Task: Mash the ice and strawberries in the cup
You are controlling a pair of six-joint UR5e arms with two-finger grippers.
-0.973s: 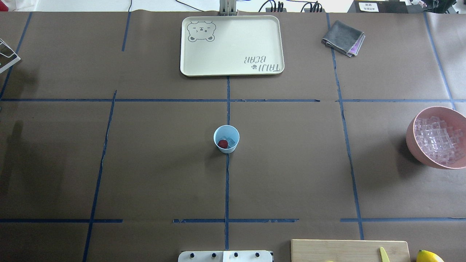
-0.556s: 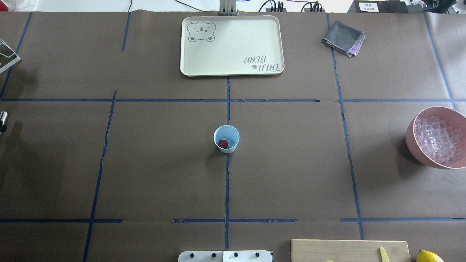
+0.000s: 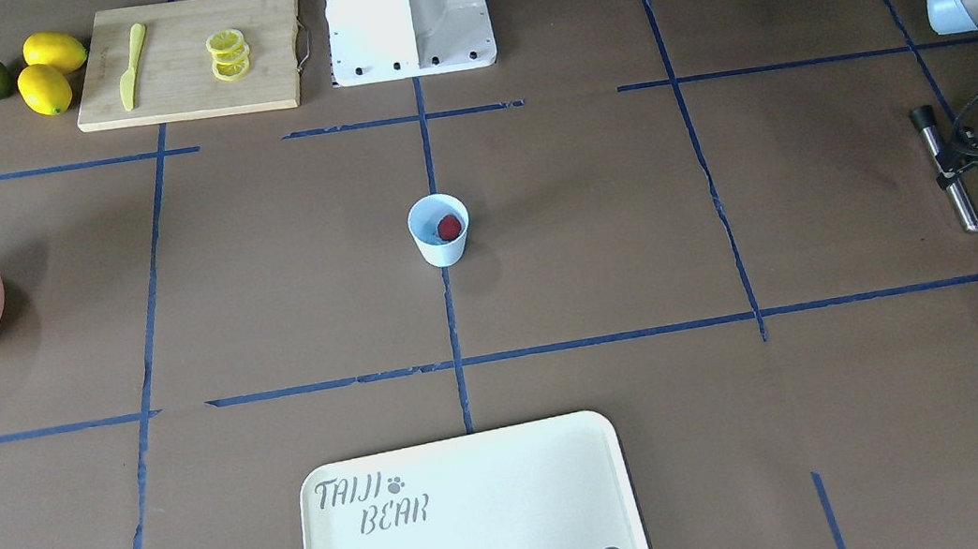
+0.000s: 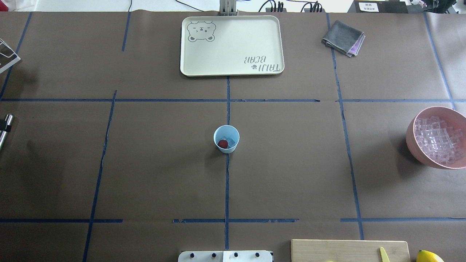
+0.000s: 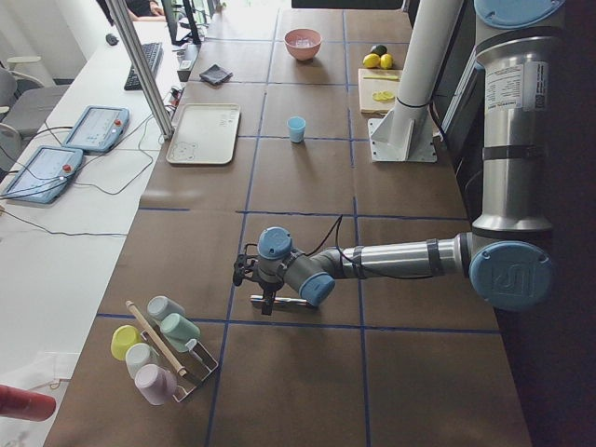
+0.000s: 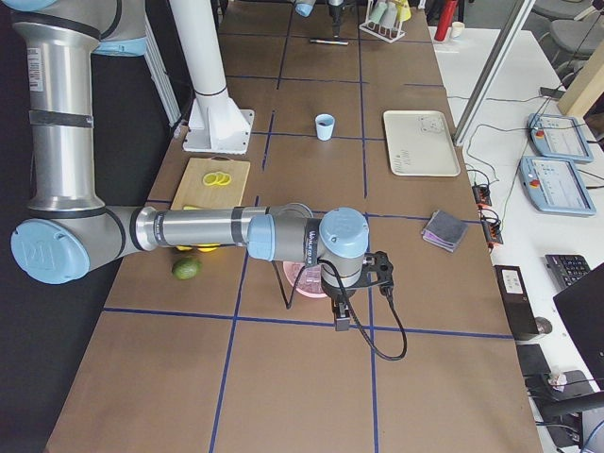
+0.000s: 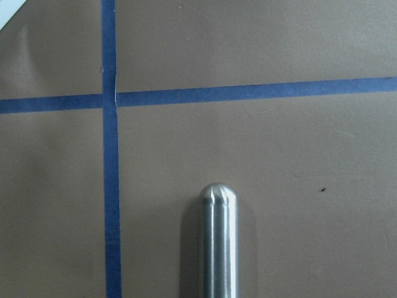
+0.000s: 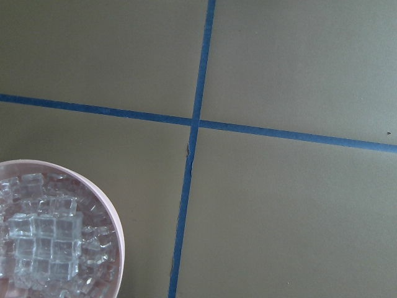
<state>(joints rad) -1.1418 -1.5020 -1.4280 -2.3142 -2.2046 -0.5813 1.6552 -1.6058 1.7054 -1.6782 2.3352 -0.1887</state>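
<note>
The cup (image 3: 441, 250) stands upright in the middle of the desk (image 4: 153, 174), on the centre tape line and well apart from both arms. The strawberry (image 3: 449, 226) is inside it, touching the ice (image 4: 229, 140) cubes on the bottom.

Handling, as we judge it:
- **Cup:** light thin plastic with no handle, likely to slide or tip under a downward push. We would take it by the outer wall, low down, with the free arm to brace it.
- **Berry and cubes:** the berry is soft and should crush easily. The cubes are hard and slick and will probably skate out from under a rounded tip.
- **Pressing:** press straight down and slowly, and keep off the rim.

The left tool (image 3: 946, 174) is out at the desk's left end, open over the middle of a metal rod (image 3: 963, 204). The rod has a black cap on one end and a rounded steel tip on the other. It is stiff and smooth, so it could slip in a grip under load. It lies roughly level and low, and we can't tell whether it touches the desk. The left wrist view shows the steel tip poking out over bare paper.

The right tool (image 6: 341, 321) hangs over the right end, near the pink bowl (image 4: 412, 145) of spare cubes. We cannot tell whether its fingers are apart or together, and no view shows anything in it.
</note>
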